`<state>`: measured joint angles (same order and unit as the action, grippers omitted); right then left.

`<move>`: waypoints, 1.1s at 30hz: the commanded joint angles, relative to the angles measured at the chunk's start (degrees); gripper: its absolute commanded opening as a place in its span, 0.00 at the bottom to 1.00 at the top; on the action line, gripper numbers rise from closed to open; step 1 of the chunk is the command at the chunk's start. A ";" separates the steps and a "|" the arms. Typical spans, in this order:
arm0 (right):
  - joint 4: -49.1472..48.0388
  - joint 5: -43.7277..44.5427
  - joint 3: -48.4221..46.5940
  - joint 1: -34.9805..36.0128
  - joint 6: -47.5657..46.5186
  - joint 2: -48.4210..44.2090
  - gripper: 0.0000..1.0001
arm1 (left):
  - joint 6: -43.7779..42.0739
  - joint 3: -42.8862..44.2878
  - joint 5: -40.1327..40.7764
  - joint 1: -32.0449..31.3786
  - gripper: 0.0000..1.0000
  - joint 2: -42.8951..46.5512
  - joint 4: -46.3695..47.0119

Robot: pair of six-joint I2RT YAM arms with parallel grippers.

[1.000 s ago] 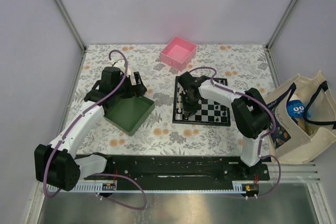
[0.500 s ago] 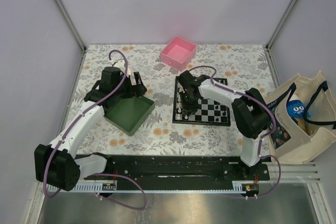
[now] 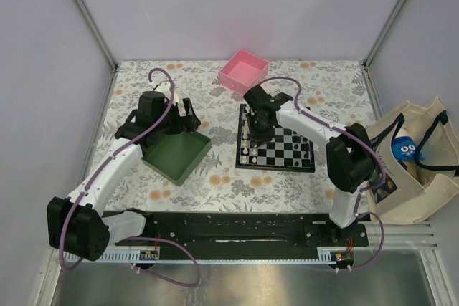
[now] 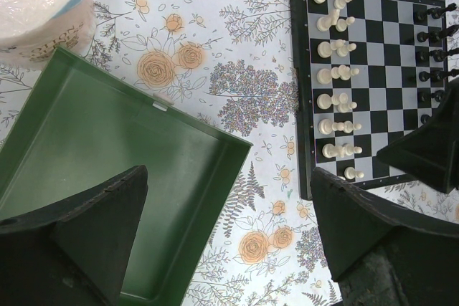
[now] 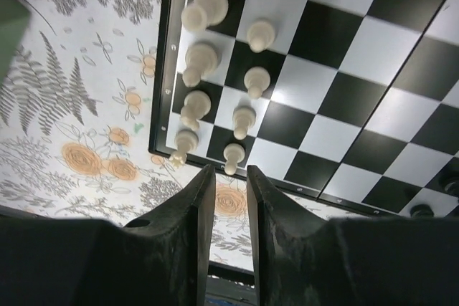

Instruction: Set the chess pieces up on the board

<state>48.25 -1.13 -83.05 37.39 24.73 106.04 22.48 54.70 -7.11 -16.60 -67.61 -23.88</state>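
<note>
Beside the green tray (image 4: 107, 163), the board (image 4: 391, 69) holds chess pieces (image 4: 333, 102).

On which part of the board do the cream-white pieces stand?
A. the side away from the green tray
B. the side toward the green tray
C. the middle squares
B: the cream-white pieces stand in two rows along the board edge that faces the green tray.
</note>
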 commanded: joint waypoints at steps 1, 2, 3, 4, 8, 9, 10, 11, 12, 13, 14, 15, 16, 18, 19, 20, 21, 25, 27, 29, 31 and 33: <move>0.18 3.06 -5.01 -2.05 -0.65 0.30 0.34 | 0.02 -0.03 0.17 -0.10 0.99 1.34 1.91; 0.18 2.89 -6.07 -2.49 -0.56 1.35 0.34 | 0.02 -0.12 0.17 -0.19 0.99 1.26 1.91; 0.00 2.62 -6.86 -3.02 -0.39 2.49 0.34 | -0.07 -0.03 0.26 -0.19 0.99 1.34 1.99; 0.00 2.53 -7.74 -3.20 -0.21 3.20 0.34 | -0.07 -0.03 0.43 -0.19 0.99 1.34 1.82; -0.79 2.53 -10.99 -3.90 0.32 5.57 0.36 | -0.07 -0.20 0.61 -0.19 0.99 1.43 1.73; -0.79 2.36 -12.22 -4.16 0.40 6.19 0.36 | -0.15 -0.20 0.70 -0.19 0.99 1.43 1.73; -0.79 1.92 -13.01 -4.34 0.49 7.15 0.36 | 0.02 -0.20 0.52 -0.19 0.99 1.35 1.73; -0.61 1.83 -13.72 -4.43 0.49 7.77 0.36 | -0.07 -0.12 0.61 -0.19 0.99 1.26 1.73; -0.26 1.92 -14.24 -4.43 0.49 8.30 0.36 | -0.07 -0.03 0.52 -0.10 0.99 1.17 1.73; -0.17 1.83 -14.51 -4.51 0.41 8.65 0.36 | -0.15 -0.03 0.61 -0.19 0.99 1.26 1.64; -0.17 1.92 -14.60 -4.43 0.41 8.92 0.36 | -0.16 -0.12 0.78 -0.10 0.99 1.34 1.56; -0.17 2.00 -14.69 -4.34 0.41 9.44 0.36 | -0.16 -0.12 0.96 -0.10 0.99 1.26 1.64; 0.09 2.09 -14.78 -4.43 0.41 9.88 0.36 | -0.16 -0.12 1.14 -0.10 0.99 1.17 1.64; 0.27 2.18 -14.95 -4.43 0.58 10.59 0.35 | -0.07 -0.03 0.70 -0.19 0.99 0.99 1.64; 0.35 2.09 -14.78 -4.43 0.67 10.94 0.35 | -0.07 -0.03 0.70 -0.19 0.99 1.08 1.64; 0.35 2.01 -14.78 -4.34 0.76 11.20 0.35 | -0.07 -0.03 0.61 -0.10 0.99 1.08 1.64; 0.27 2.18 -14.86 -4.43 0.76 11.73 0.35 | -0.07 -0.03 0.61 -0.19 0.99 0.99 1.64; 0.27 2.71 -15.30 -4.43 0.76 12.70 0.34 | -0.15 -0.03 0.61 -0.10 0.99 0.99 1.64; 0.35 2.62 -15.39 -4.34 0.58 13.14 0.34 | -0.16 -0.03 0.87 -0.19 0.99 0.99 1.64; 0.35 2.88 -15.65 -4.43 0.41 13.75 0.34 | -0.16 -0.03 0.70 -0.19 0.99 0.99 1.64; 0.62 2.71 -15.92 -4.43 0.32 14.37 0.32 | -0.16 0.06 0.87 -0.10 0.99 1.17 1.56; 0.62 2.88 -16.09 -4.43 0.23 14.81 0.32 | -0.24 0.06 0.87 -0.19 0.99 1.08 1.55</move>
<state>48.34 0.60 -96.57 33.21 24.91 119.94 22.48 54.70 -6.87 -16.60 -67.59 -23.90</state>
